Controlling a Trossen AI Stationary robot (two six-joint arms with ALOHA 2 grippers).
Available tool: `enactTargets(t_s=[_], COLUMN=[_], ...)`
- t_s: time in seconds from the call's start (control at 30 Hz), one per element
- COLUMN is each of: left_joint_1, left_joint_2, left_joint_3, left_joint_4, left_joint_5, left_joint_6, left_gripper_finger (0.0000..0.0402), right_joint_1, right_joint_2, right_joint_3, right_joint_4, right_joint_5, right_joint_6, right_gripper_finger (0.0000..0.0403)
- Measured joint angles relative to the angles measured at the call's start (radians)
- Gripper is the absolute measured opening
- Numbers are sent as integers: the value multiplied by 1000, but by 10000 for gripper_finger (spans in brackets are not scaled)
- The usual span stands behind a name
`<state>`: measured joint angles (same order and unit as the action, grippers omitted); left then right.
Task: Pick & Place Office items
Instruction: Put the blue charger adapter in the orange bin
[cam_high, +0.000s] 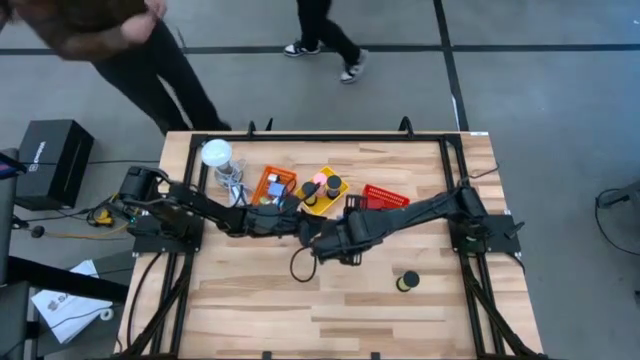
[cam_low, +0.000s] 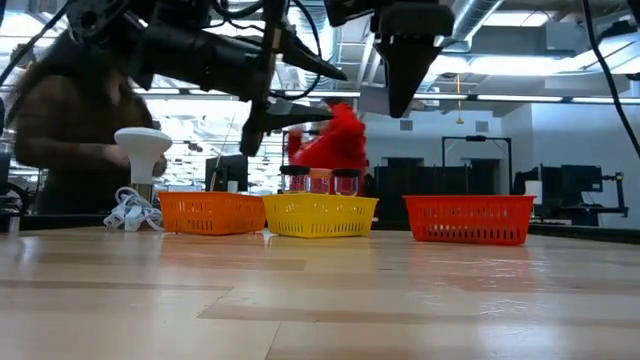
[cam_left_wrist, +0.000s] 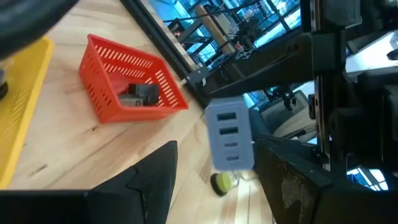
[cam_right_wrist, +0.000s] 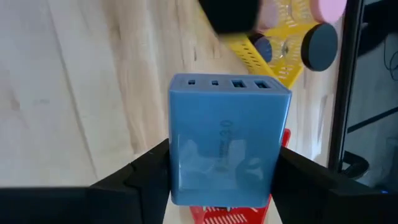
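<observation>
light-blue block (cam_right_wrist: 229, 140): being held aloft over the bench (cam_high: 330, 290) middle, port side facing out | right hand (cam_right_wrist: 217, 163): gripping the block between both fingers | left hand (cam_left_wrist: 214, 180): fingers standing apart, block (cam_left_wrist: 229, 134) showing between them, grip uncertain | red basket (cam_left_wrist: 130, 90): sitting nearby, holding dark items | black cylinder (cam_high: 408, 282): lying alone on bench

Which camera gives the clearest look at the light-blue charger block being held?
The right wrist view: the light-blue charger block fills the picture, ports visible, clamped in the right gripper. The left wrist view shows it farther off, port face on. In the high and low views the arms hide it.
</observation>
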<state>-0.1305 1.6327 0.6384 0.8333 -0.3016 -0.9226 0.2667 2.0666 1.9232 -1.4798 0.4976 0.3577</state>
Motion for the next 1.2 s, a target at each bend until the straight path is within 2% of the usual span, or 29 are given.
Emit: enactTargets(t_s=[0.2, 0.43, 0.7, 0.83, 0.97, 1.2], left_joint_1=[38, 55, 79, 95, 108, 117], left_joint_2=[4, 2, 2, 2, 1, 0], left_joint_3=[18, 18, 18, 16, 14, 14], left_joint_4=[0, -4, -3, -3, 1, -3], left_joint_5=[26, 50, 55, 73, 125, 142], left_joint_6=[1, -2, -23, -20, -20, -25], left_gripper_finger=[210, 210, 210, 208, 194, 141], right_joint_1=[-22, -45, -73, -87, -95, -105], right_joint_2=[0, 0, 0, -1, -3, -3], right_joint_3=[0, 0, 0, 0, -1, -2], right_joint_4=[31, 108, 147, 179, 211, 216], right_joint_5=[1, -1, -1, -2, -2, -1], right_joint_6=[-23, -91, -121, -162, -202, -204], right_gripper_finger=[202, 229, 202, 227, 236, 207])
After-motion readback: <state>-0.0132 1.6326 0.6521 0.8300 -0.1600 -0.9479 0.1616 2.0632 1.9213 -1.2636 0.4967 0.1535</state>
